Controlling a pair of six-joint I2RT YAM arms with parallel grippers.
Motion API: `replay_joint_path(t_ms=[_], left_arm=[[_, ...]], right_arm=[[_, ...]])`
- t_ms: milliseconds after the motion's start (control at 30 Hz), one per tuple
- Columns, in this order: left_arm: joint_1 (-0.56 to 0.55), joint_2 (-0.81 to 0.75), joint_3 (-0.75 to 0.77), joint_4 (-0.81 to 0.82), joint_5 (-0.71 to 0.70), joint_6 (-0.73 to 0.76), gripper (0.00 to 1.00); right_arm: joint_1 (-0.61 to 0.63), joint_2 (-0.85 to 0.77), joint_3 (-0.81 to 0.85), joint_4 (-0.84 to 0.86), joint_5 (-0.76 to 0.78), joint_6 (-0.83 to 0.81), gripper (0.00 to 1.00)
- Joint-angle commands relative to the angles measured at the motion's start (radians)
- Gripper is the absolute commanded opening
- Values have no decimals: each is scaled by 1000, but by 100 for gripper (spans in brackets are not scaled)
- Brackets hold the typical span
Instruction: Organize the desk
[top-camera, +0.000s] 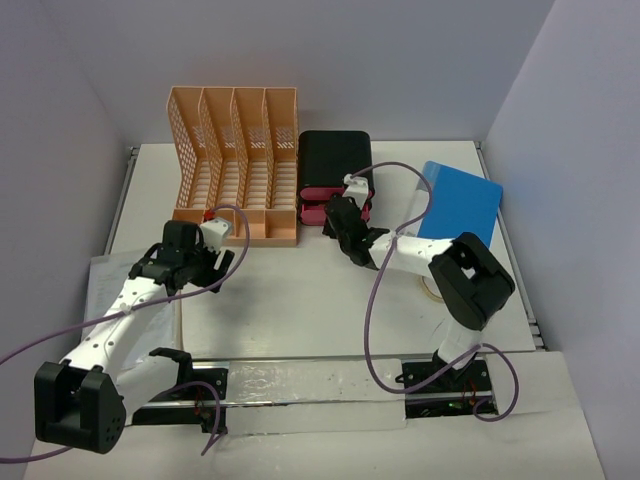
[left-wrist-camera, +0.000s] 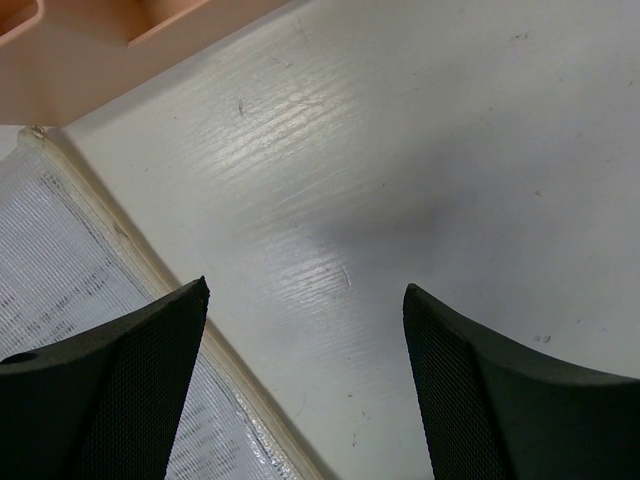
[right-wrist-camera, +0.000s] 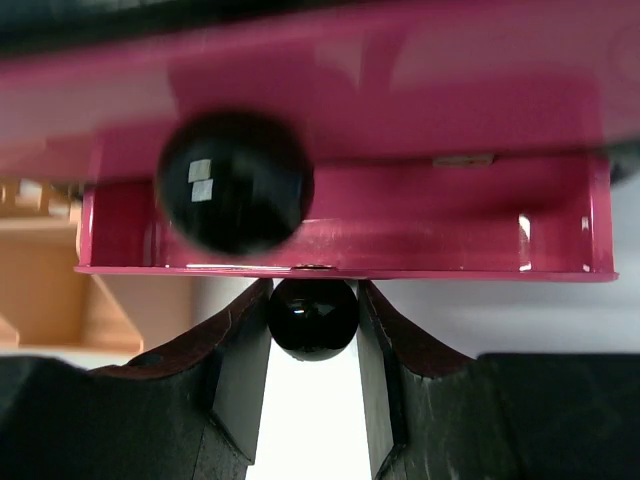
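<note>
Closest to our right wrist lens, the right gripper (right-wrist-camera: 313, 296) is pinched on a small black knob (right-wrist-camera: 313, 318) at lower centre of that frame, one dark finger hard against each side. That knob belongs to the lower pink drawer (right-wrist-camera: 350, 240), which stands open enough to show its bare floor. Above it the upper drawer's knob (right-wrist-camera: 235, 180) looms blurred at upper left. In the overhead view these drawers sit in a black box (top-camera: 335, 155) at top centre, just right of a peach rack (top-camera: 235, 165). A blue folder (top-camera: 460, 205) lies toward the right. The desk (top-camera: 300, 300) fills the middle of that view under both arms. Our left gripper (left-wrist-camera: 305, 290) hangs spread wide over bare desk, nothing between its fingers, with a mesh sleeve (left-wrist-camera: 60, 260) at the left of its frame. We judge the drawer to be the step in hand. We should move it straight along its own run and keep the round knob centred so it cannot roll out. We should also go gently, since the light box may slide.
</note>
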Motion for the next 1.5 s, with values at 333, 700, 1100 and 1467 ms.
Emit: replay_joint_path(t_ms=[333,700,1100,1467], left_arm=[[8,24,31,-4,54,18,84],[10,2,26,0,61,24,84],[12,-11,33,-15,85,29,84],[12,-35,41,-17,129,41,84]], right_arm=[[-45,70,118,172,57,-40,32],[-45,51,83,171,16,-61,68],[-44,-121,-157,285,-148,166,71],[-55,-151,-276,334,-226,521,97]])
